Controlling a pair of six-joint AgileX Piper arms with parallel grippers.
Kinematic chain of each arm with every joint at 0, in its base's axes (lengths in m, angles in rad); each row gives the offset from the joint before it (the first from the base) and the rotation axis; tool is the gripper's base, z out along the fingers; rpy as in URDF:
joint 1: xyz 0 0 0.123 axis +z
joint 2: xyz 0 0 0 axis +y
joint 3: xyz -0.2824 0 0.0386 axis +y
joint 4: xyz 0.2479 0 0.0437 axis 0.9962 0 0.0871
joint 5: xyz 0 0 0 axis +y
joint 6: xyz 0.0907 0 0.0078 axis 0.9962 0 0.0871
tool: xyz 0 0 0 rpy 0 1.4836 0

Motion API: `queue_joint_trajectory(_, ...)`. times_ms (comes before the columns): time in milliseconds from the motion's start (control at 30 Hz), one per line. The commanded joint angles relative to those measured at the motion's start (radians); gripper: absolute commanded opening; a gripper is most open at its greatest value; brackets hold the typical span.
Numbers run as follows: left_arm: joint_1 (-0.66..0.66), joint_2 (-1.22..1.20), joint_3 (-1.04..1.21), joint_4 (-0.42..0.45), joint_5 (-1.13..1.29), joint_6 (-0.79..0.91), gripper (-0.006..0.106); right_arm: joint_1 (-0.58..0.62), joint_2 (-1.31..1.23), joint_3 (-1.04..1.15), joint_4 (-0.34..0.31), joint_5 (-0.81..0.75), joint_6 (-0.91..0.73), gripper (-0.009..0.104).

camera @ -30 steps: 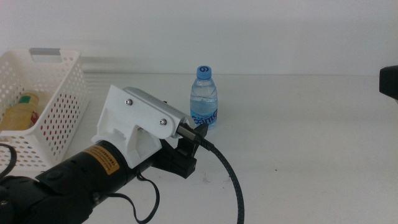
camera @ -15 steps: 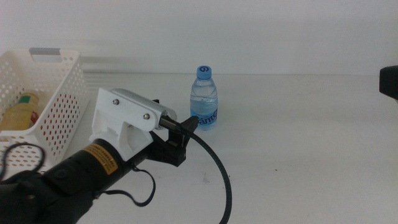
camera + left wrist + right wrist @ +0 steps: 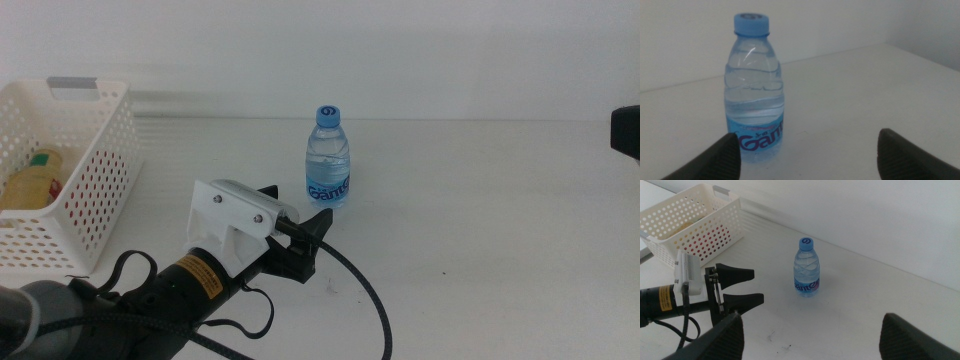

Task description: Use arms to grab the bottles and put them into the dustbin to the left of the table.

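- The left gripper [image 3: 312, 228] sits low over the table [image 3: 480, 220], jaws spread wide and empty, aimed at the water bottle [image 3: 327, 158] just ahead.
- The bottle stands upright, apart from the jaws and off to one side of their gap.
- Risk: pushed straight on, one jaw could strike the bottle and topple or roll it.
- The left arm reaches in low, nearly level.
- The right gripper [image 3: 810, 330] waits high and well back, also wide open.
- The dustbin [image 3: 105, 150] at far left holds a yellow bottle [image 3: 32, 180].
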Motion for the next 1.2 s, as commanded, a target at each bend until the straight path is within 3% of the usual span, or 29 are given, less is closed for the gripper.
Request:
queue_joint_trajectory(0, 0.012, 0.010, 0.000, 0.007, -0.042, -0.013, 0.094, -0.010, -0.002, -0.008, -0.002, -0.008, -0.002, 0.090)
queue_joint_trajectory(433, 0.048, 0.015, -0.013, 0.009, -0.050, -0.003, 0.094, -0.010, -0.002, -0.008, -0.002, -0.008, -0.002, 0.090)
queue_joint_trajectory(500, 0.075, 0.015, -0.032, 0.066, -0.012, -0.015, 0.094, -0.010, -0.002, -0.008, -0.002, -0.008, -0.002, 0.090)
queue_joint_trajectory(600, 0.140, 0.029, -0.102, 0.246, 0.104, -0.101, 0.094, -0.010, -0.002, -0.008, -0.002, -0.008, -0.002, 0.090)
queue_joint_trajectory(700, 0.180, 0.061, -0.152, 0.337, 0.103, -0.146, 0.094, -0.010, -0.002, -0.008, -0.002, -0.008, -0.002, 0.090)
queue_joint_trajectory(1167, 0.196, 0.228, -0.318, 0.342, 0.075, -0.164, 0.094, -0.010, -0.002, -0.008, -0.002, -0.008, -0.002, 0.090)
